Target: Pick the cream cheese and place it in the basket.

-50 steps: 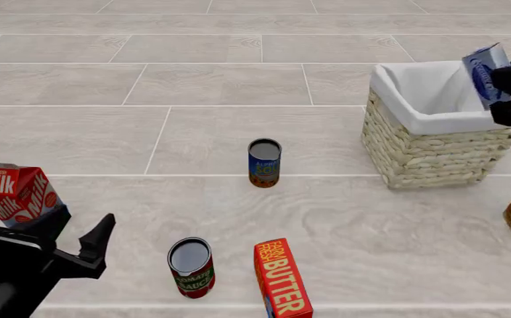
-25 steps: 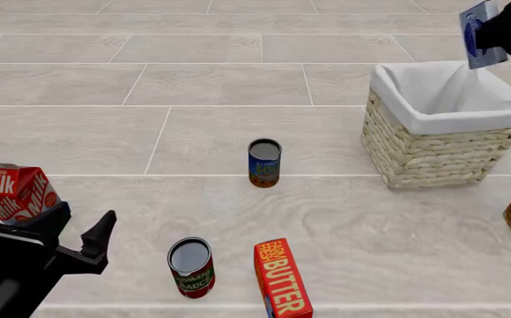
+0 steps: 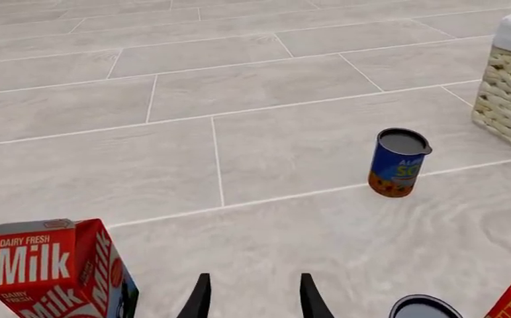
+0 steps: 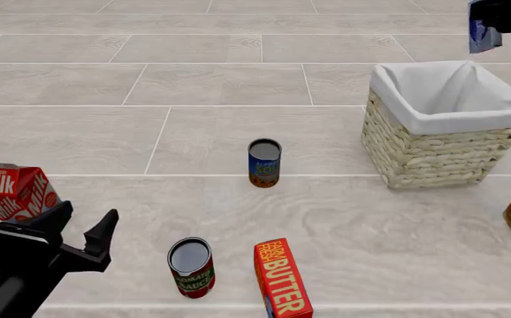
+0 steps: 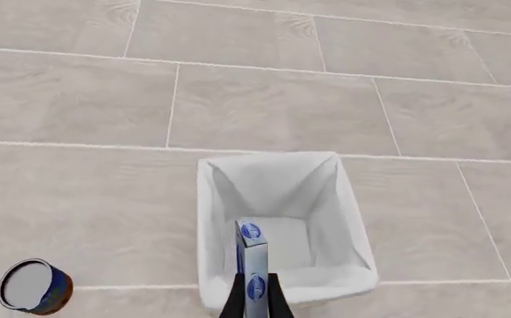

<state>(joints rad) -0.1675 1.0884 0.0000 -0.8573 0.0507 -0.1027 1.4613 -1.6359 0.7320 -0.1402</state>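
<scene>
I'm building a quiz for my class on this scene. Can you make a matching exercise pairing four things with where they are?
Things:
1. cream cheese
2. milk carton
3. butter box
4. basket

Places:
A. by the left gripper
B. front edge, middle
C. right side of the table
D. held in the right gripper, above the basket

Pairs: 1-D, 2-A, 3-B, 4-C

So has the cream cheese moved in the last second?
Yes. The cream cheese has risen, now well above the basket rim instead of level with it.
</scene>
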